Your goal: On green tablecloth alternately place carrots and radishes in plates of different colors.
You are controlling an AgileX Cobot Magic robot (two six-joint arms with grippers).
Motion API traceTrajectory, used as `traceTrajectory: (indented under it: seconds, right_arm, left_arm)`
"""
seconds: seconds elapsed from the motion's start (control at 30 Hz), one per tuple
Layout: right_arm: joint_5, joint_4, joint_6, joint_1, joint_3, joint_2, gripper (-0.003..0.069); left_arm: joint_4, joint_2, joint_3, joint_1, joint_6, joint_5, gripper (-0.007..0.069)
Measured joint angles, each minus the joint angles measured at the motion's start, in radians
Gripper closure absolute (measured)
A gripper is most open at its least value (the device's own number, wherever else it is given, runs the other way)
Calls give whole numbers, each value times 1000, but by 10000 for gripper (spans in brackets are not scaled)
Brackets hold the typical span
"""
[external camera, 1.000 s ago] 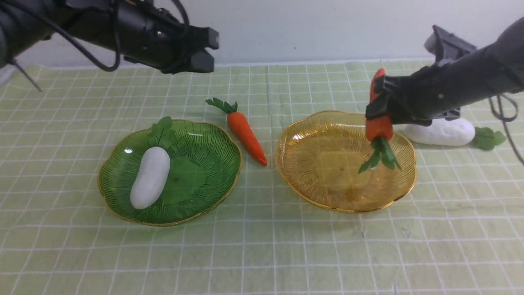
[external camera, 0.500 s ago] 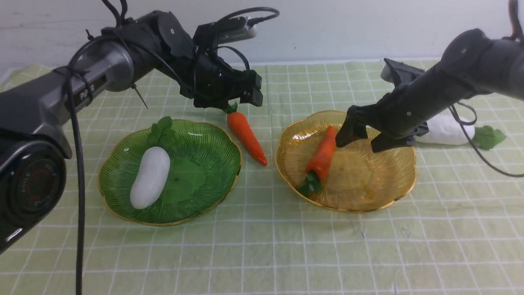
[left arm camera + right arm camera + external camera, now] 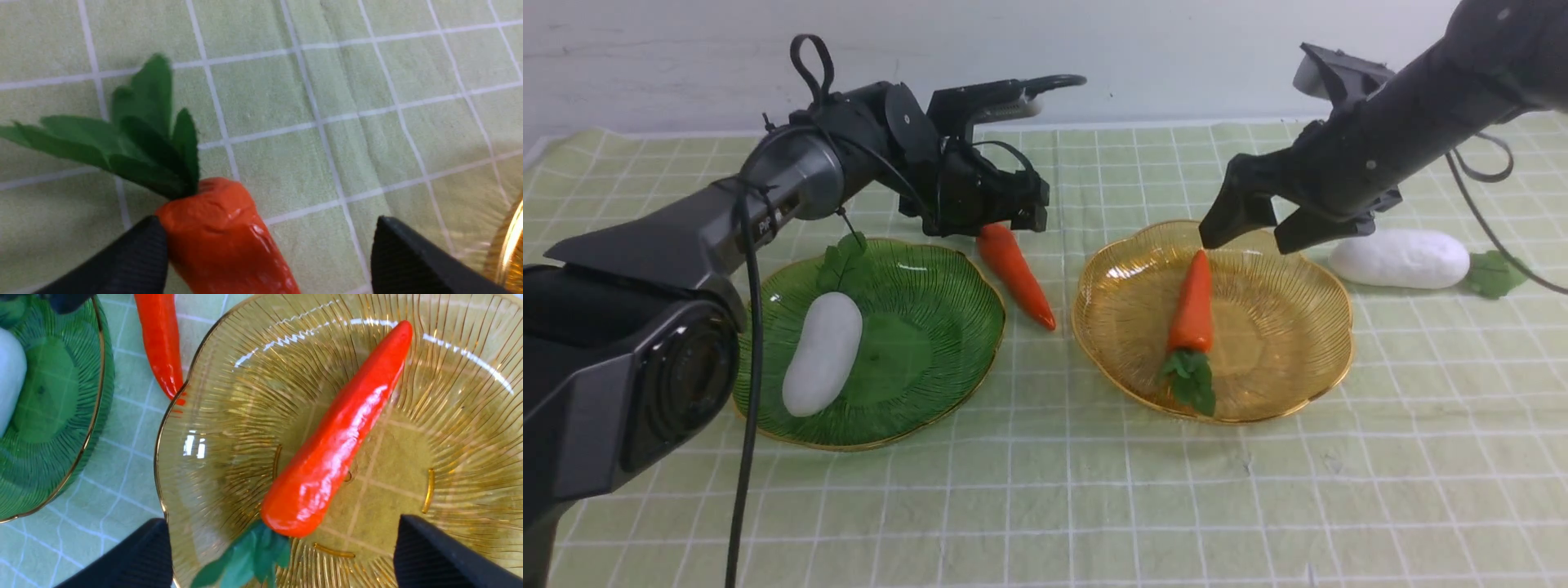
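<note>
On the green tablecloth stand two plates. The green plate holds a white radish. In the amber plate lies a carrot, leaves toward me. Just above that plate's far rim hangs my right gripper, open and empty. A second carrot rests on the cloth between the plates. My left gripper is open, low over the carrot's leafy end. Another radish lies right of the amber plate.
The cloth ends at a pale wall behind the plates. The right arm reaches over the loose radish. The left arm stretches across above the green plate's far side. In the right wrist view the green plate shows beside the amber one.
My right gripper opened and let the carrot fall into the amber plate, then lifted. My left gripper opened and came down around the leafy end of the carrot on the cloth.
</note>
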Motion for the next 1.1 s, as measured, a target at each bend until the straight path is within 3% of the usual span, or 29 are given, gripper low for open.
traceTrajectory:
  seconds: [0.27,0.4,0.5,0.57,0.77,0.87,1.1]
  right_arm:
    - [6,-9,-4,0,-1,-2,-30]
    - [6,-11,-4,0,-1,-2,-20]
    - [12,-12,-6,0,-9,-2,1]
    - [17,-16,-6,0,-18,-7,18]
    - [59,-151,-9,-10,-117,-66,117]
    - [89,-280,-13,-42,-182,-99,189]
    - [66,-503,-122,-130,-206,-71,358]
  left_arm:
    - [21,32,-4,0,-46,-47,39]
    - [21,46,-7,-6,-36,-65,116]
    - [21,55,-10,-21,-29,-77,262]
    - [20,55,-13,-24,-22,-72,262]
    - [24,40,-126,-30,31,68,262]
    - [12,5,-223,-31,35,204,262]
    - [-208,-51,-377,-76,37,502,262]
